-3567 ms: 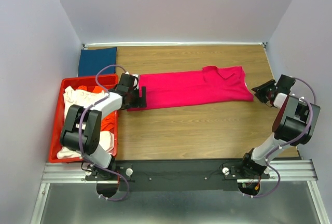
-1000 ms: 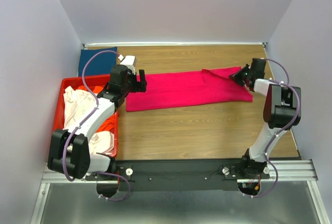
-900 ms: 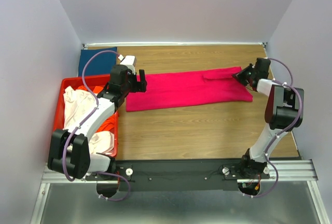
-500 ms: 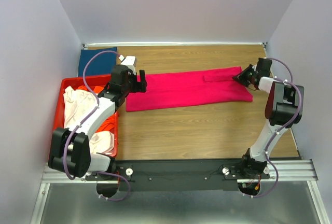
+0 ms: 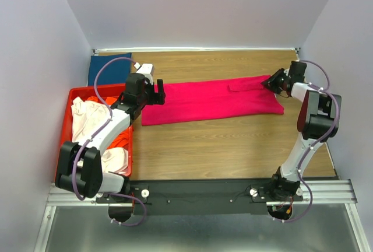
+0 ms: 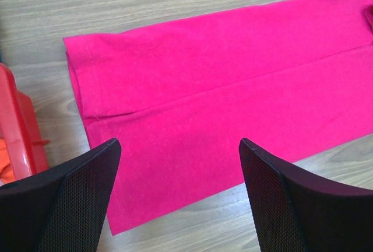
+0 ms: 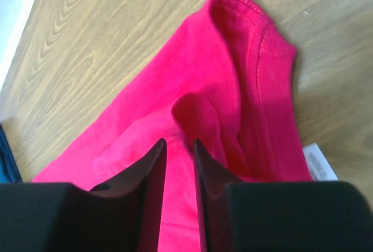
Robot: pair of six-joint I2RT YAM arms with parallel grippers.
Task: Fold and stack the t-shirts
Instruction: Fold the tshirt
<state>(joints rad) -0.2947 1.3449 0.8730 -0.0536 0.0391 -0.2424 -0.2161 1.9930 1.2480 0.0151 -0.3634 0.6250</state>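
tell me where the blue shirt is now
Top view: the blue shirt lies flat at the far left corner of the table, just behind the red crate and left of the pink shirt.

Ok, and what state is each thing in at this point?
pink t-shirt: folded into a long strip, lying flat.
blue t-shirt: folded, far left corner.
cream and orange t-shirts: crumpled in red crate.
left claw: wide open, empty, over shirt's hem.
right claw: narrowly open at sleeve end.
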